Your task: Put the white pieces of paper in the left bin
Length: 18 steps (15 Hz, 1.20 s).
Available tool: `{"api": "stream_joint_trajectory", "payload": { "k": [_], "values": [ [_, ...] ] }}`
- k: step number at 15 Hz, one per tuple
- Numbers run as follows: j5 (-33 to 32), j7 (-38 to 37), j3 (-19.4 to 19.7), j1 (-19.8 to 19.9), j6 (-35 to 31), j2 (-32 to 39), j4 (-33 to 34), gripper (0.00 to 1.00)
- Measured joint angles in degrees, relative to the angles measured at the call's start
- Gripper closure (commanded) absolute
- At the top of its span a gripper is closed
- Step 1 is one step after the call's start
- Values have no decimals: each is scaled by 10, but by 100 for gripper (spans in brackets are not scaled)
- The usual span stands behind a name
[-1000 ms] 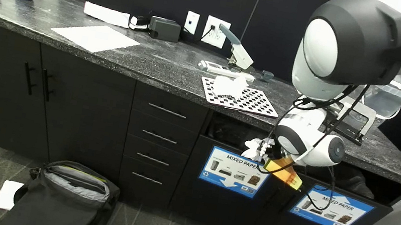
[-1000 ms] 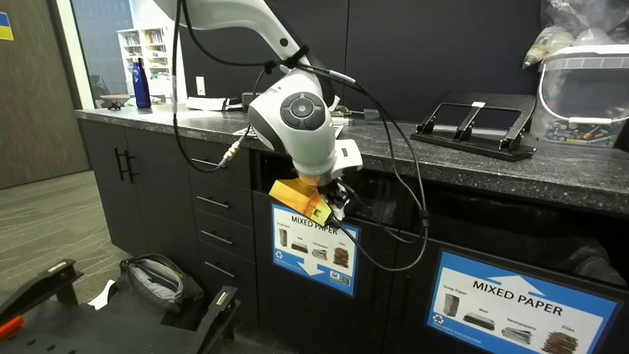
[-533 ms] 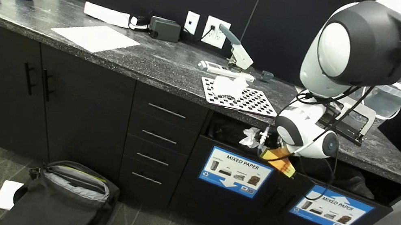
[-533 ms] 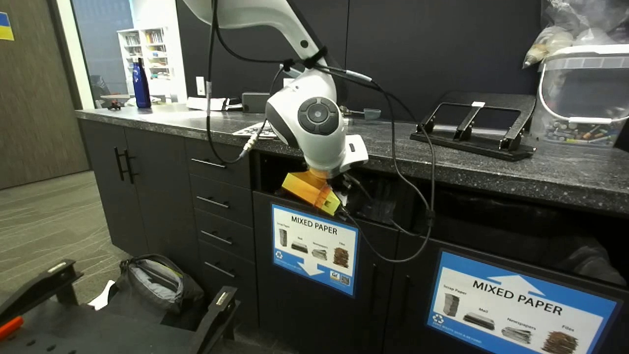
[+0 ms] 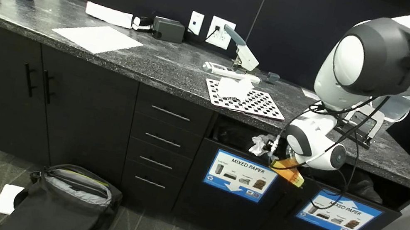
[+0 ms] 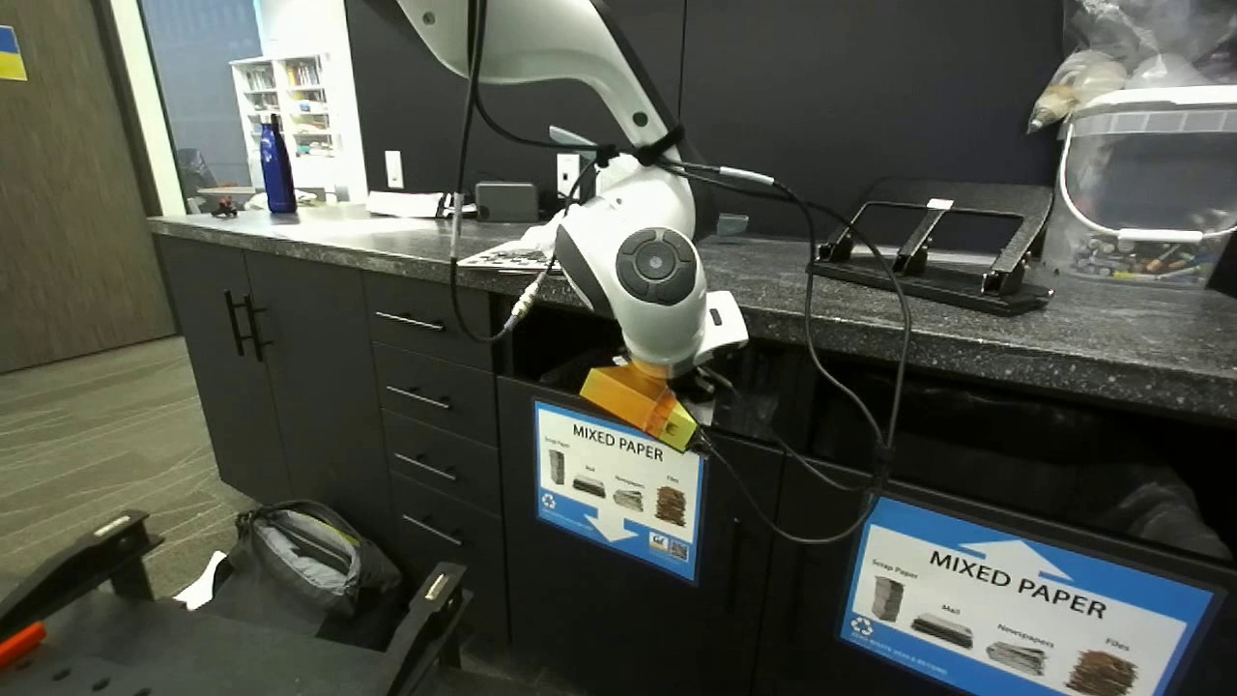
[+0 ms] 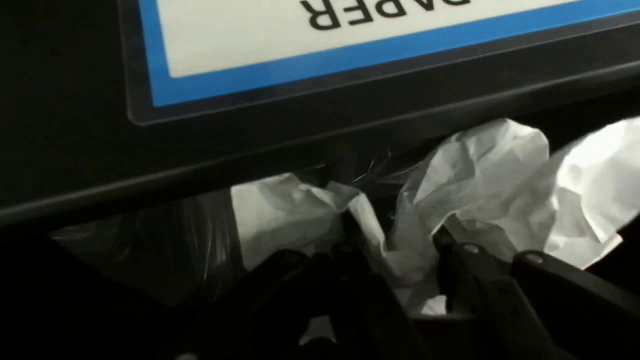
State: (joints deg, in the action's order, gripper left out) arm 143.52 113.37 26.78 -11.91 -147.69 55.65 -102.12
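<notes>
find crumpled white paper, one scrap or several, at the opening of the dark, rectangular, blue-labelled left bin, by the front edge; cannot tell how deep. should handle as nearly weightless, soft and springy, quick to tear. best gripped by the bunched middle folds, not by the wide thin flaps, prone to bend and slip away. see black gripper fingers parted partway, on either side of those folds; cannot tell whether pinching or slack. could snag, when let go, on the clear crinkled plastic liner just inside the bin. farther out, above the bin, note another white paper crumple on a flat white black-dotted sheet; likely as light: take low across the thick body.
</notes>
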Motion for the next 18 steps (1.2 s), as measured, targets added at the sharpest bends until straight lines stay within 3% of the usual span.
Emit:
{"api": "stream_joint_trajectory", "payload": {
  "k": [5, 10, 15, 18],
  "values": [
    [0, 19, -11, 22, -1, 13, 14, 0],
    [1, 49, -3, 25, -1, 8, 16, 0],
    [0, 125, 5, 29, -4, 6, 13, 0],
    [0, 155, 5, 23, -56, 2, 11, 0]
  ]
}}
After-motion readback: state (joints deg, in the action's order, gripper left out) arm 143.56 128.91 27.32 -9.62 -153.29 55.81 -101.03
